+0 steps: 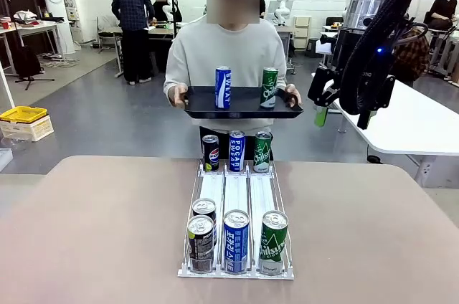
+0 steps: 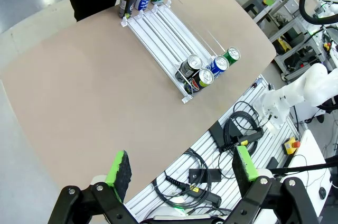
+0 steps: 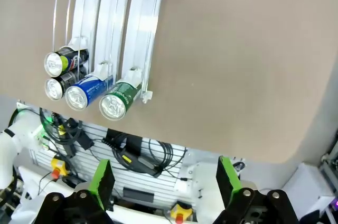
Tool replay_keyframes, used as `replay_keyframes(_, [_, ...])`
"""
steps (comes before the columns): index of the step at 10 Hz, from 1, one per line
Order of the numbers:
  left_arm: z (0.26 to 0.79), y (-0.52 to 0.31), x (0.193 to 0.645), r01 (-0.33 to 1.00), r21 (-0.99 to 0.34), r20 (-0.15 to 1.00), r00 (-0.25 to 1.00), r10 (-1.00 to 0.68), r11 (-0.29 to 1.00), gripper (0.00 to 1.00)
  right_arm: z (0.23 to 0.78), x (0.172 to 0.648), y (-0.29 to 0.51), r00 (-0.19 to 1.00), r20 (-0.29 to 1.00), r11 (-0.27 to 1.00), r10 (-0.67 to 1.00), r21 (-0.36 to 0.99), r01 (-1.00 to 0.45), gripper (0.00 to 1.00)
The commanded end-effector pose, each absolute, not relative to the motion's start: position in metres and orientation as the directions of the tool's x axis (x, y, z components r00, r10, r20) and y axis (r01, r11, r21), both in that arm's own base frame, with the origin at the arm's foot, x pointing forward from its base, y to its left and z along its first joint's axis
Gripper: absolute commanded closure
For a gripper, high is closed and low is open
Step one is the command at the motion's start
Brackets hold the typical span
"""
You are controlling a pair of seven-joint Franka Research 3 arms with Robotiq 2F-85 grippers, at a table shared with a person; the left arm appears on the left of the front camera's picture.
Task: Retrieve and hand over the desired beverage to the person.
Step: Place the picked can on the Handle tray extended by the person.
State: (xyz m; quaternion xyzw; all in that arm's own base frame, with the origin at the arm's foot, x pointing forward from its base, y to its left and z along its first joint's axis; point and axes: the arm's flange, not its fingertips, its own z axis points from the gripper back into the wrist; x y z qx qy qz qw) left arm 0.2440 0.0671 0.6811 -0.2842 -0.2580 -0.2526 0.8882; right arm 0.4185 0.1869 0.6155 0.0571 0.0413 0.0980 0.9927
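The person [image 1: 215, 49] in a light grey top stands at the far side and holds a black tray [image 1: 244, 100] carrying a blue can [image 1: 223, 87] and a green can [image 1: 269, 87]. On the table lies a white three-lane rack [image 1: 237, 189]. Its far end holds a black Pepsi can [image 1: 210, 152], a blue can [image 1: 237, 150] and a green can [image 1: 263, 150]. At the near end stand two dark cans [image 1: 201, 243], a blue can [image 1: 236, 239] and a green can [image 1: 273, 241]. My right gripper [image 1: 342, 117] hangs open high at the right. My left gripper [image 2: 181, 167] is open, high over the near table edge.
A white table [image 1: 416, 121] stands to the right behind my right arm. A man in a dark blue checked shirt [image 1: 131, 17] works far back left, and a yellow box [image 1: 23, 114] lies on the floor. Cables [image 2: 232, 134] run below the table's near edge.
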Motion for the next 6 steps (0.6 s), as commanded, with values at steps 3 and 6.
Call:
replay_keyframes(3, [0.681, 0.067, 0.244, 0.604, -0.371, 0.613, 0.730, -0.302, 0.705, 0.00, 0.615, 0.419, 0.188, 0.977, -0.071, 0.974, 0.202, 0.120, -0.192, 0.00])
replay_keyframes(6, [0.681, 0.067, 0.244, 0.604, -0.371, 0.613, 0.730, -0.302, 0.705, 0.00, 0.655, 0.378, 0.108, 0.880, 0.229, 0.768, 0.417, 0.429, -0.476, 0.00])
